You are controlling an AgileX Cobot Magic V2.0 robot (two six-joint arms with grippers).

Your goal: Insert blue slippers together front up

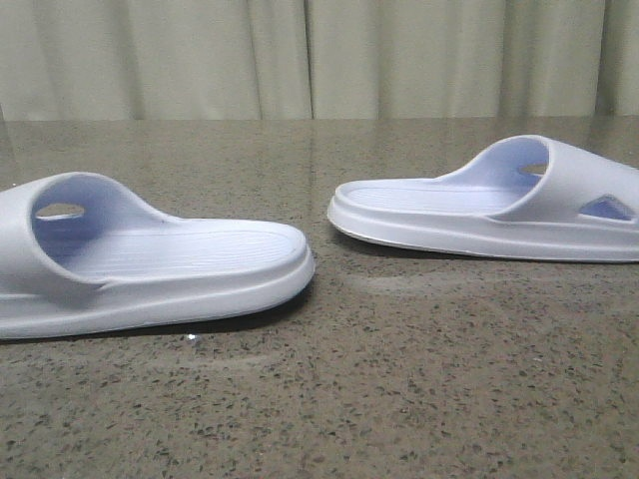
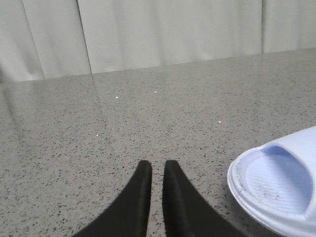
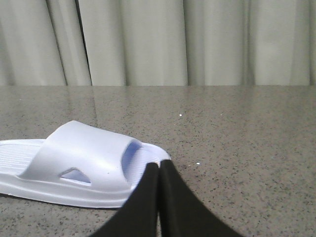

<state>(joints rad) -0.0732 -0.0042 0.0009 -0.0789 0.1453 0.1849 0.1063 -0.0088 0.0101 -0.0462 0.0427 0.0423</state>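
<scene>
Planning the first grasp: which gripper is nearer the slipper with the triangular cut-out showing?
Right gripper, just beside that slipper; the left gripper sits by the other slipper.

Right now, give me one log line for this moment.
stage: pre-grasp | left slipper: flat on table | right slipper: flat, apart | left gripper: slightly open, empty | right gripper: shut, empty

Left hand (image 2: 157,170), right hand (image 3: 159,170): smooth black curved fingers, tapering to tips.
</scene>
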